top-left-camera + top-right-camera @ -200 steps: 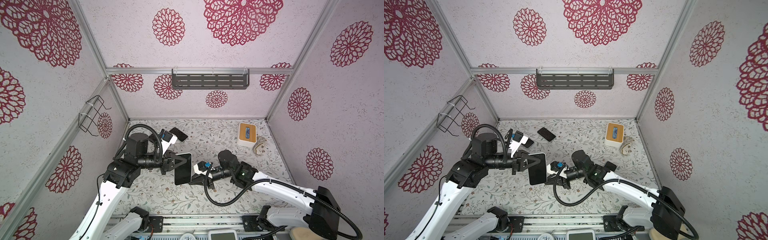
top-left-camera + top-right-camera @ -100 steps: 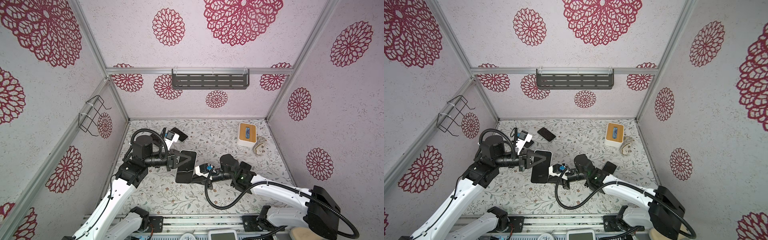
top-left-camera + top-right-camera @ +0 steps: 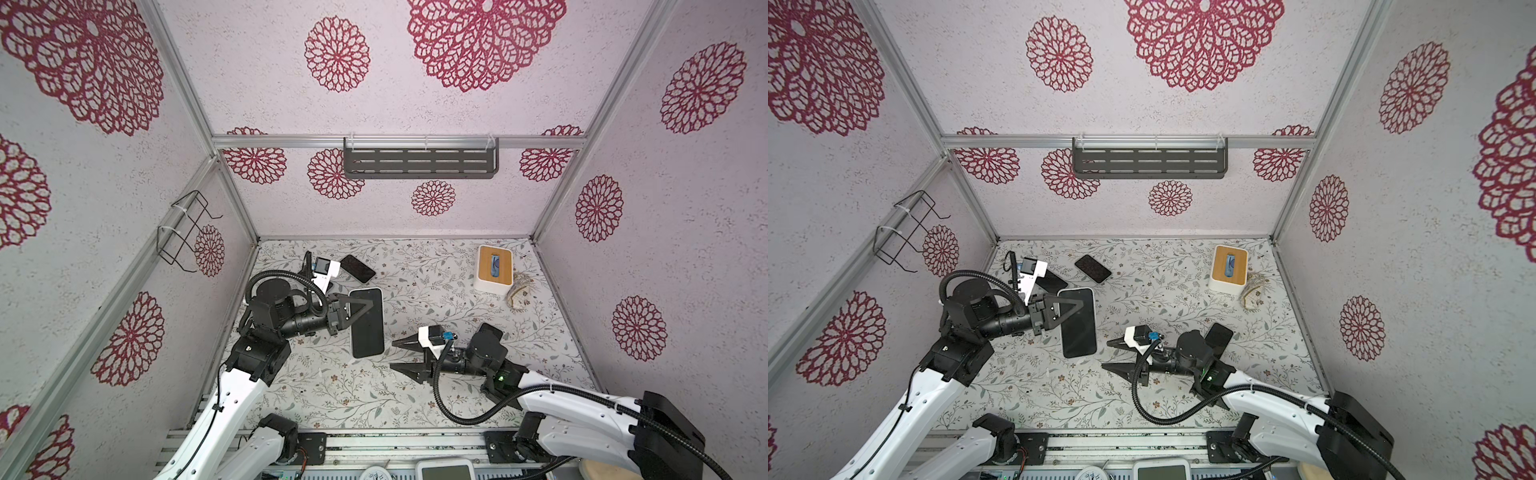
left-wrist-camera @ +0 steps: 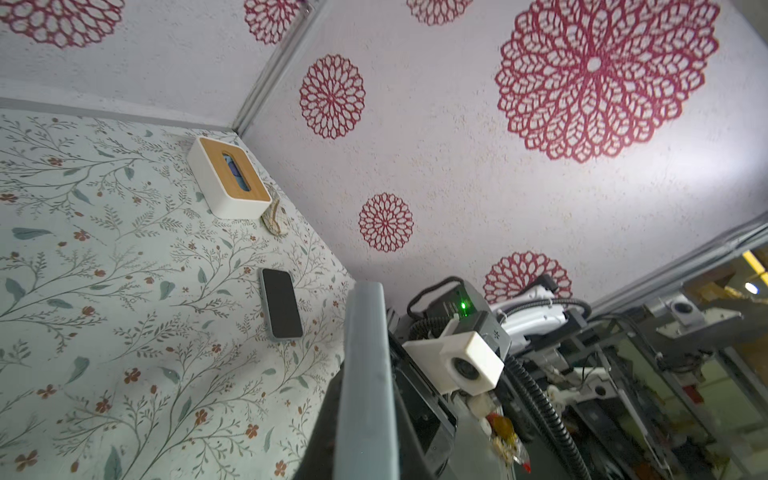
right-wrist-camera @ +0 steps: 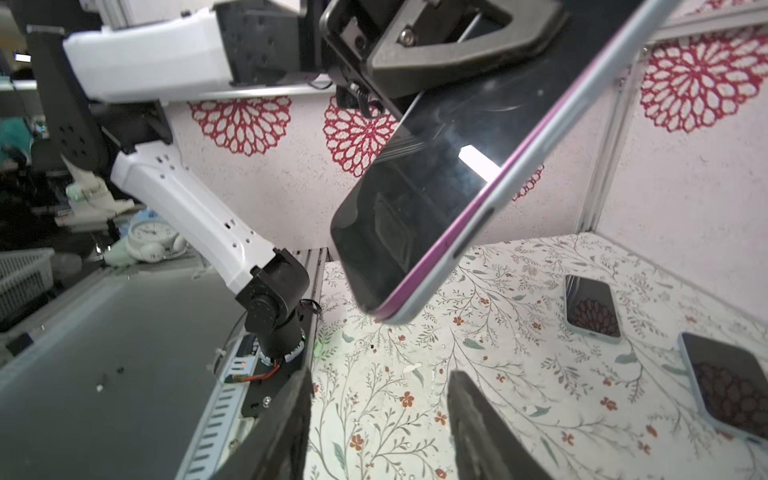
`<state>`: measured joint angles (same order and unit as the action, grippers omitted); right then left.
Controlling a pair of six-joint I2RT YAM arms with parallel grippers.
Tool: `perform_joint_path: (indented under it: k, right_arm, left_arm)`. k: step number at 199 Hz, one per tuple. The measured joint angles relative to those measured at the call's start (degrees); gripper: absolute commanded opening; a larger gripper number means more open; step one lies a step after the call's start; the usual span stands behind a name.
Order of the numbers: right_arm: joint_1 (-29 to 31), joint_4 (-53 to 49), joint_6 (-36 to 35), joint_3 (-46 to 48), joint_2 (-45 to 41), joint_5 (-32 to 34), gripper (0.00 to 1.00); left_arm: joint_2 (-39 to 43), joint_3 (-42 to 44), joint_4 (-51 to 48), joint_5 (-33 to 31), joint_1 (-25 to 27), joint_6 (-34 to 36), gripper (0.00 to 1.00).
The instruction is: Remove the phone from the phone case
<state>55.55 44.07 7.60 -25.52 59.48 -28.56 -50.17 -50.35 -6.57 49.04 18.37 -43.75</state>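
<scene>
Phone [image 3: 368, 337] lengthwise near-to-far, screen up

1. You'll find the phone [image 3: 368, 332], a black-screened slab with a purple rim, clamped in the left hand [image 3: 362, 306] and lifted off the worktop [image 3: 332, 382], screen up in both top views.
2. Its pale grey case [image 5: 582, 99] wraps the back and edges, and the phone's near end sits partly lifted out of it.
</scene>
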Motion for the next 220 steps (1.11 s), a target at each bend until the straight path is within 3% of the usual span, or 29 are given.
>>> perform_joint_path:
  k: [26,66,110,220]
  right_arm:
    - [0.35,0.02,6.71,1.68,-1.60,2.36,0.72]
    - [1.68,1.20,14.19,0.61,1.25,4.02,0.73]
    - [1.75,3.26,19.45,-2.47,5.03,4.20,0.73]
    - [0.02,6.78,24.44,-3.91,7.26,4.13,0.72]
  left_arm:
    - [-0.94,1.57,8.04,-0.72,-0.22,-7.80,0.00]
    - [-2.82,2.23,15.61,-0.63,0.98,-13.27,0.00]
    - [-3.48,3.45,19.47,-0.07,2.89,-15.04,0.00]
    - [-4.31,5.20,25.18,-0.31,5.11,-16.57,0.00]
